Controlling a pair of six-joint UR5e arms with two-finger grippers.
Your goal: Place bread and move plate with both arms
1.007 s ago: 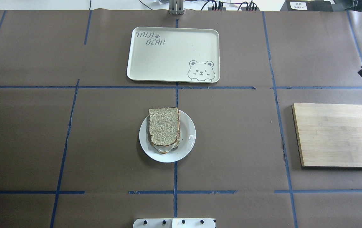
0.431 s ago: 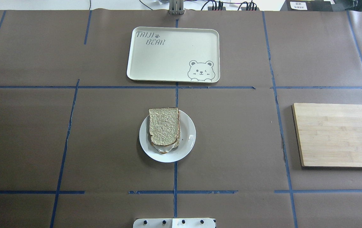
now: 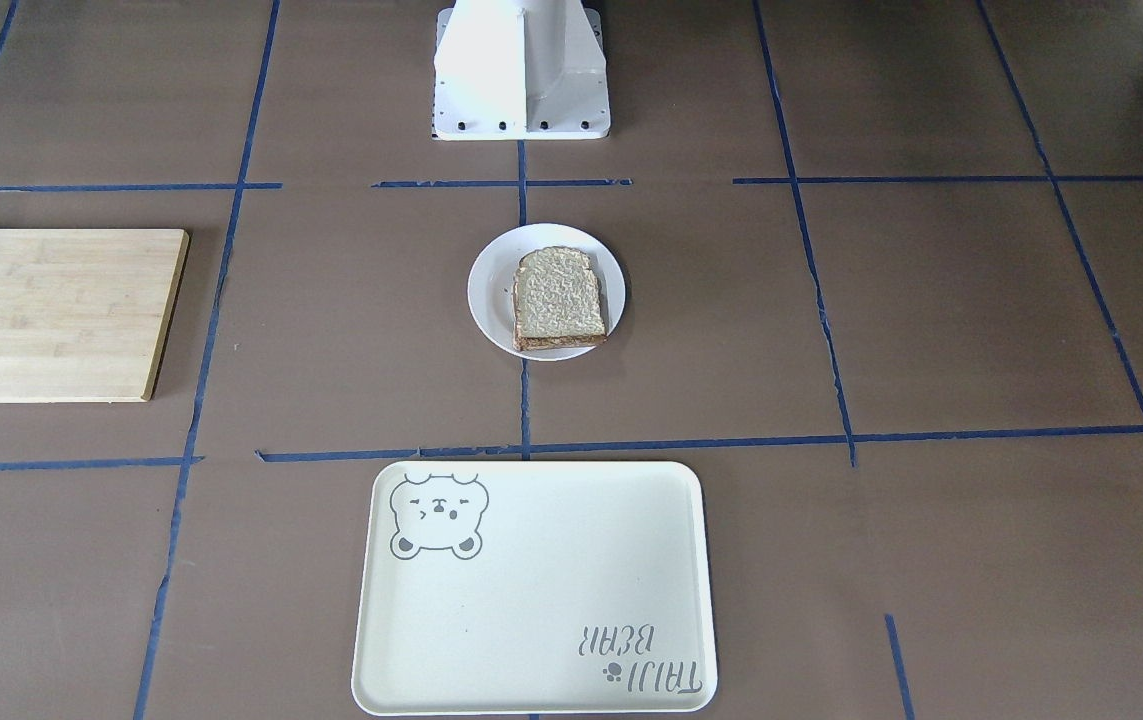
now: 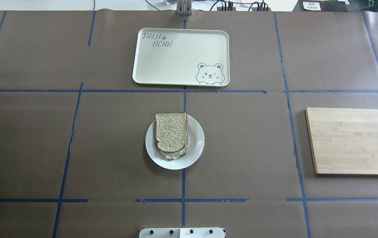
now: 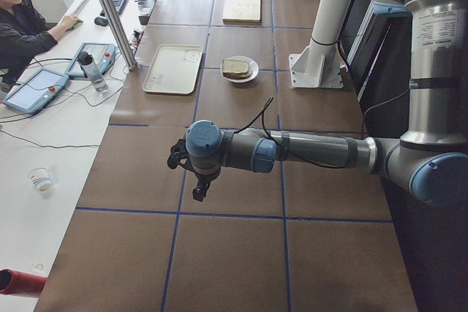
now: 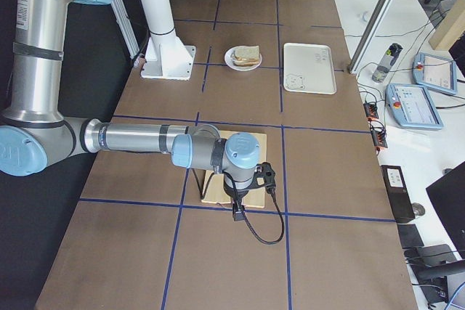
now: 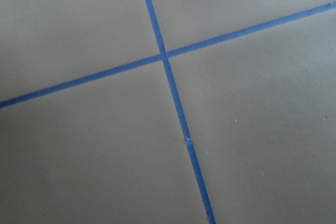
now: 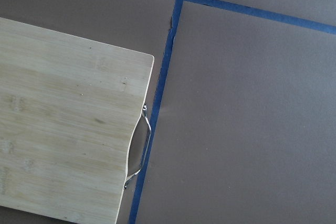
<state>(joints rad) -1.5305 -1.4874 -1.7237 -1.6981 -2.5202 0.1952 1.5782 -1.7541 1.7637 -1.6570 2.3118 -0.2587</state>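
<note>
Bread (image 4: 171, 132) is down, folks: it lies flat on the plate (image 4: 196, 145) at the middle of the table (image 4: 76, 148), stacked on a lower slice (image 4: 172, 155) whose pale edge peeks out at the robot's side. So I'd call the placing half done, and the plate move not yet begun, since the plate sits on bare brown paper, well apart from the bear tray (image 4: 182, 56) across a blue tape line. That tray looks the likely landing spot, though that's my read only. Both arms are far out at the table's ends. The left gripper (image 5: 198, 191) hangs over a tape crossing, and the right gripper (image 6: 237, 212) hovers above the edge of the wooden cutting board (image 4: 354, 140). Both pairs of jaws are wide open, though only the side views catch them and the wrist cameras show just table and board. Neither holds anything I can see. Nothing lies between plate and tray; the catch is a shallow rim to pinch and a loose stack that could slide
</note>
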